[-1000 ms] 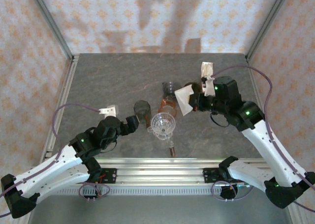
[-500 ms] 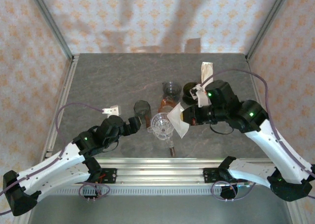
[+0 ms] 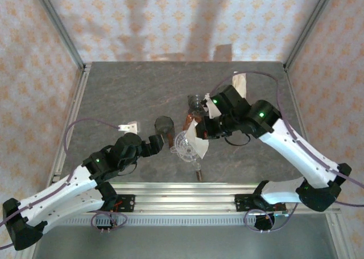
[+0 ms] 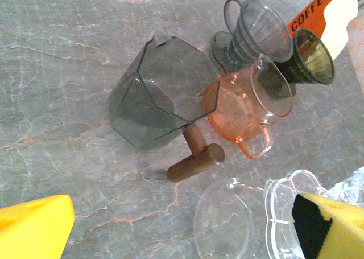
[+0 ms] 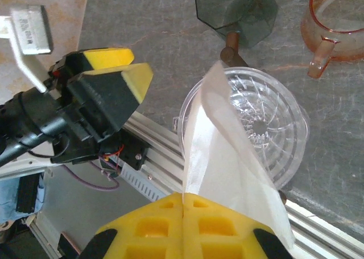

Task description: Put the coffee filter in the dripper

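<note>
Pinching the coffee filter (image 5: 227, 162), right claw (image 5: 183, 205) hangs it over the dripper (image 5: 270, 119); left claw (image 4: 182, 230) gapes wide beside the dripper.

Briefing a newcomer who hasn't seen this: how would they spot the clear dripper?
Start at the middle of the grey table. The clear dripper is the piece nearest the arms' bases, with the white filter in the right gripper hanging over its rim. Unlike the smoky faceted pitcher and orange cup behind it, it is colourless and ribbed.
</note>
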